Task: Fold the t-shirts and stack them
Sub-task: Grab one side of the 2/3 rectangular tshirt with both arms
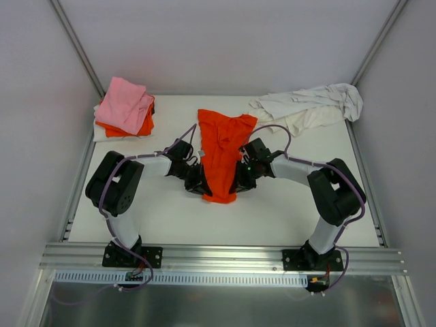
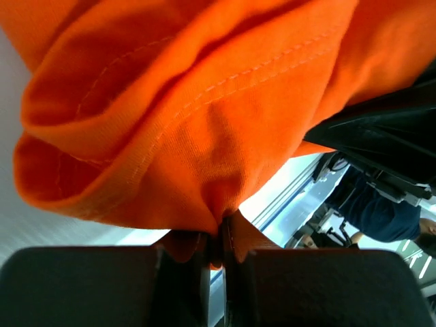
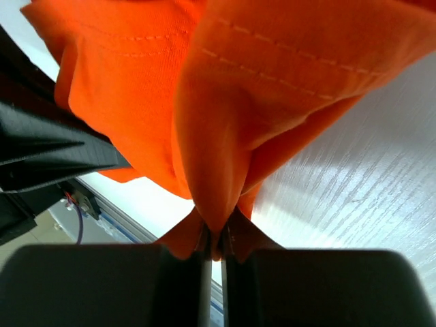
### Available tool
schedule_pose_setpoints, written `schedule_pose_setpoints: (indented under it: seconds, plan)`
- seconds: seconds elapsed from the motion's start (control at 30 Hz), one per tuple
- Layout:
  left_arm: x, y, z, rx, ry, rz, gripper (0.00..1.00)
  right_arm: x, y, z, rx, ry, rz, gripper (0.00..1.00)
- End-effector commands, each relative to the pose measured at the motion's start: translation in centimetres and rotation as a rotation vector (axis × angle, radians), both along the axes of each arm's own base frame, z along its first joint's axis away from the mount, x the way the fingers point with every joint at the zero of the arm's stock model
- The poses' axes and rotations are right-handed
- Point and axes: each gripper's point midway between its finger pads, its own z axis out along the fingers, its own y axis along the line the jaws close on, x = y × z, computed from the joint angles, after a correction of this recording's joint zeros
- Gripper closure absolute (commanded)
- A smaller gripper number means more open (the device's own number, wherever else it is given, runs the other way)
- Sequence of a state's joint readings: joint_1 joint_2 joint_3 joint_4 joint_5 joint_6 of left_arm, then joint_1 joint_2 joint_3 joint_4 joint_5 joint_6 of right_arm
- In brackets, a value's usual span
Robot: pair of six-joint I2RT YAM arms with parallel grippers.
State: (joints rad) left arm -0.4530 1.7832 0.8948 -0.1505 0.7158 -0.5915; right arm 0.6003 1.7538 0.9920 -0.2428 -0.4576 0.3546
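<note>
A bright orange t-shirt (image 1: 223, 153) lies bunched lengthwise in the middle of the table. My left gripper (image 1: 199, 180) is shut on its left near edge, and the cloth (image 2: 204, 136) is pinched between the jaws. My right gripper (image 1: 242, 178) is shut on its right near edge, a fold of the cloth (image 3: 225, 136) squeezed between the jaws. A folded pink t-shirt (image 1: 126, 103) tops an orange one (image 1: 145, 125) in a stack at the back left. A crumpled white t-shirt (image 1: 310, 105) lies at the back right.
The white table (image 1: 170, 218) ends in a metal rail (image 1: 218, 259) at the near edge, where both arm bases are bolted. Grey walls close in the left, right and back sides.
</note>
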Motion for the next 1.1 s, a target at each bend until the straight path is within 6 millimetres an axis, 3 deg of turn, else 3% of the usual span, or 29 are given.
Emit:
schedule_pose_setpoints:
  seconds: [0.0,0.23,0.33,0.47,0.7,0.93,1.07]
  plan:
    - [0.7,-0.8,0.3,-0.01,-0.022,-0.019,1.0,-0.3,0.3,0.3,0.015,-0.005,0.008,0.99]
    - [1.4,-0.9,1.9,-0.004,-0.06,-0.038,1.0,-0.9,-0.3,1.4,0.001,-0.001,0.027,1.0]
    - [1.1,-0.6,3.1,-0.003,-0.078,-0.062,1.0,-2.1,-1.6,1.8,-0.046,0.004,0.076,1.0]
    - [-0.7,0.3,3.7,0.012,-0.059,-0.083,1.0,-4.3,-4.0,2.3,-0.112,0.012,0.137,1.0]
    - [-3.8,1.1,4.5,-0.011,0.011,-0.08,1.0,-7.2,-5.0,3.3,-0.079,0.065,0.133,1.0]
    - [-5.0,1.4,7.7,-0.031,0.026,-0.102,1.0,-9.2,-5.9,5.0,-0.076,0.097,0.168,1.0]
    - [-4.0,0.7,10.5,-0.061,0.002,-0.099,1.0,-9.0,-6.0,6.4,-0.073,0.091,0.18,1.0]
